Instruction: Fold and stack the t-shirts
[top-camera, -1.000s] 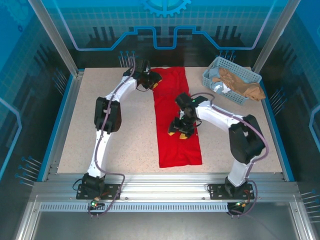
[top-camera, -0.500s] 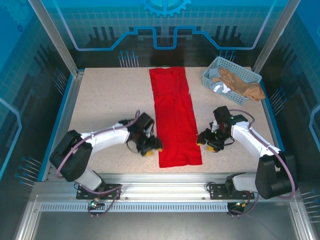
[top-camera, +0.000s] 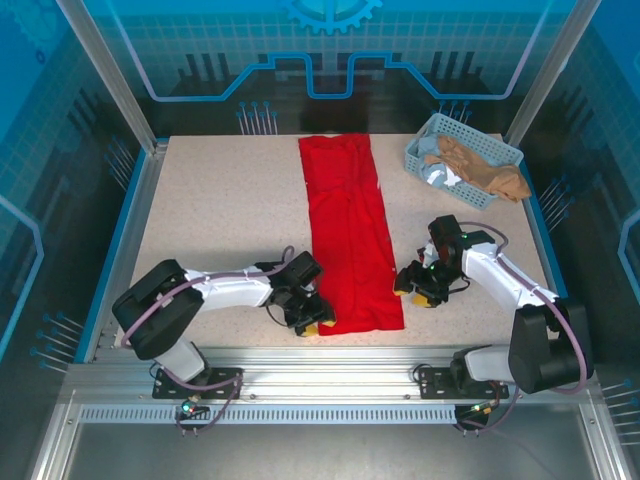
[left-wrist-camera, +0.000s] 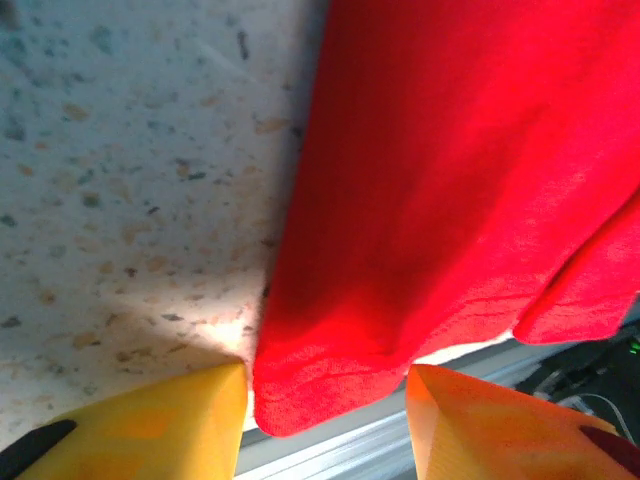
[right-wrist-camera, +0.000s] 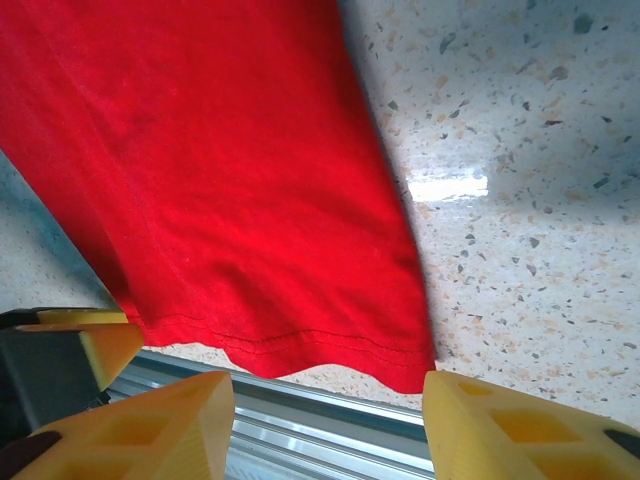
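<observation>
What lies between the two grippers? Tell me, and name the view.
The near end of the red shirt lies between the left gripper and the right gripper; the top view shows it.

Brings the left gripper (top-camera: 316, 324) from the far edge of the table (top-camera: 220, 220) down to the near edge, jaws spread astride the near-left corner of the red t-shirt (top-camera: 348, 230). Takes the right gripper (top-camera: 414, 290) off the shirt's middle, setting it just beside the right edge, close to the near-right corner.
</observation>
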